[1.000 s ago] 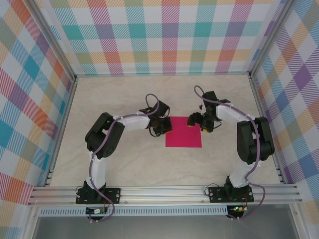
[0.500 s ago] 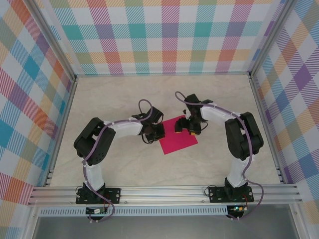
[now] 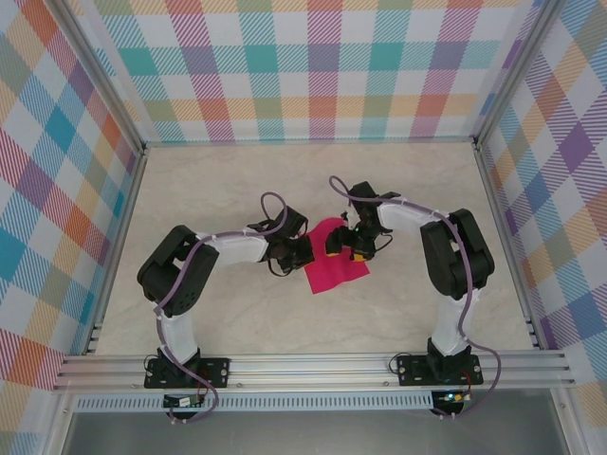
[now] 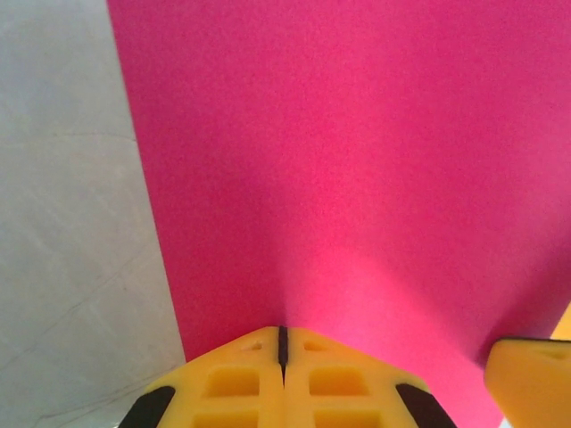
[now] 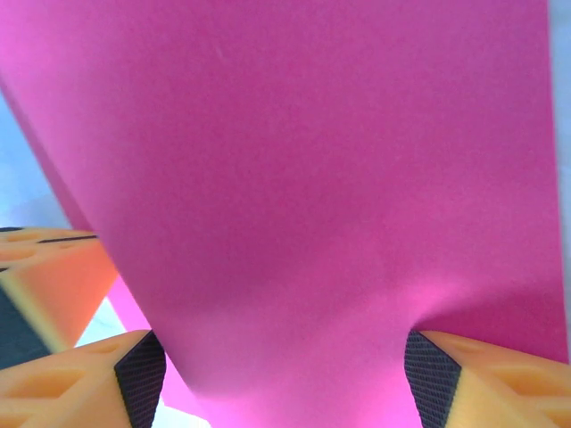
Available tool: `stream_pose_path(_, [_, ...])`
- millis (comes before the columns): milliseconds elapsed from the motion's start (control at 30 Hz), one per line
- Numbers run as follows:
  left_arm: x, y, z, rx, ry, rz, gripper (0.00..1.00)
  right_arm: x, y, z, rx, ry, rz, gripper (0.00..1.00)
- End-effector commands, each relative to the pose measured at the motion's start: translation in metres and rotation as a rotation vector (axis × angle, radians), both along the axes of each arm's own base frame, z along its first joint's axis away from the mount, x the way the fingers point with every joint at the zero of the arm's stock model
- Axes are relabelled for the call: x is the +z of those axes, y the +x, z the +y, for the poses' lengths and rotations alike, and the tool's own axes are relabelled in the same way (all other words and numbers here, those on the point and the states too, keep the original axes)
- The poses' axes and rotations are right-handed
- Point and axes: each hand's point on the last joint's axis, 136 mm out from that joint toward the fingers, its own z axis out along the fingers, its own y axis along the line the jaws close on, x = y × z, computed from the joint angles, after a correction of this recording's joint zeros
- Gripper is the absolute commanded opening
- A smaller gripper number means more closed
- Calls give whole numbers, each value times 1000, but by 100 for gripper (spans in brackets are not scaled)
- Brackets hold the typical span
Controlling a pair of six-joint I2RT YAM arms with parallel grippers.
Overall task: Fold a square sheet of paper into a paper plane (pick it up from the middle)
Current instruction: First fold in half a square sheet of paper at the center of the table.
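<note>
Inside the plaid-walled enclosure, on the pale table [image 3: 218,190], the square sheet of paper [image 3: 337,275] lies at centre, its far part bowed up between the two arms. The left gripper [image 4: 282,343], pressed together, presses down on the sheet just inside its left edge. The right gripper [image 5: 285,367] stands spread over the sheet itself, equally near. Closing there would likely gather the paper between its fingers.

Sheet of paper [image 3: 329,268]: plain magenta-pink, thin, no printing. Sits mid-table [image 3: 237,190], turned askew to the table's edges, with one corner pointing near-left. Not flat: the far part humps upward and the near part lies down. Left wrist view: sheet of paper [image 4: 357,178] is smooth, with a straight left edge and a small buckle at the near end. Right wrist view: sheet of paper [image 5: 294,178] is bowed, uncreased.
</note>
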Motion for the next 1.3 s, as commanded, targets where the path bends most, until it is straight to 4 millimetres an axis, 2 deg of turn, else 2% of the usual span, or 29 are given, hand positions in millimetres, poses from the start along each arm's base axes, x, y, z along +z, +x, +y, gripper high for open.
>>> stream_pose_path(0, [-35,-20,23,37,65,104,0,-6,-13,6,26,36,43,76])
stream_pose_path(133, [-32,-19,22,33,51,95,0,-4,-7,3,24,-7,23,76])
stream_pose_path(400, [-24,-11,14,15,19,66,0,0,-8,4,63,-134,-34,74])
stream_pose_path(667, [-7,-2,9,12,-12,13,0,2,-4,3,31,-207,-96,61])
stream_pose_path(800, [18,10,10,26,-43,-40,3,15,-1,13,13,-132,-135,47])
stream_pose_path(933, [42,22,21,64,-66,-89,12,25,-1,26,-7,-43,-126,38])
stream_pose_path(1100, [52,29,48,127,-82,-94,26,55,0,54,-66,247,-60,36])
stream_pose_path(1200, [59,30,65,173,-120,-95,37,79,2,68,-75,410,-23,36])
stream_pose_path(1267, [65,32,74,206,-171,-100,48,91,4,72,-84,492,0,37])
